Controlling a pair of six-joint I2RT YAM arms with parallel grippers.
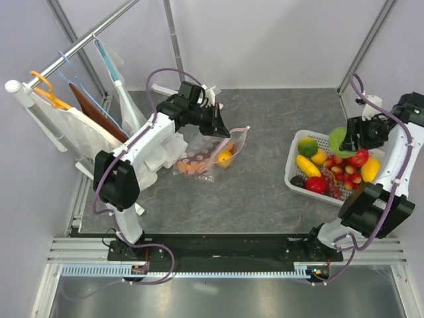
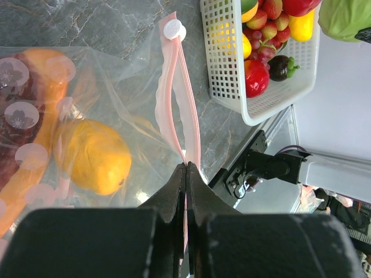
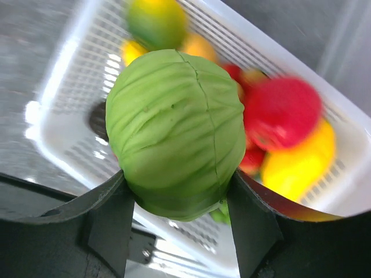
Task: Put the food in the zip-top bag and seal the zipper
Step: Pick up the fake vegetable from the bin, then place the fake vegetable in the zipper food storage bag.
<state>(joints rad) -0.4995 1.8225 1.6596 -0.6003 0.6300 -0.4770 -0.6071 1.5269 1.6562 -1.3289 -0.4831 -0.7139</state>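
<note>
The clear dotted zip-top bag (image 1: 202,156) lies on the table left of centre, with a yellow lemon (image 2: 93,155) and an orange-brown piece (image 2: 43,87) inside. My left gripper (image 2: 186,168) is shut on the bag's pink-red zipper strip (image 2: 174,98); the mouth gapes and the white slider tab (image 2: 173,29) sits at the far end. My right gripper (image 3: 179,200) is shut on the round green cabbage (image 3: 177,130), held above the white basket (image 1: 291,162), which holds apples, corn and other food (image 1: 338,169).
White cloth hangs on hangers (image 1: 79,126) from a rail at the back left. Frame posts stand at the back. The basket sits against the right side, by the right arm's base.
</note>
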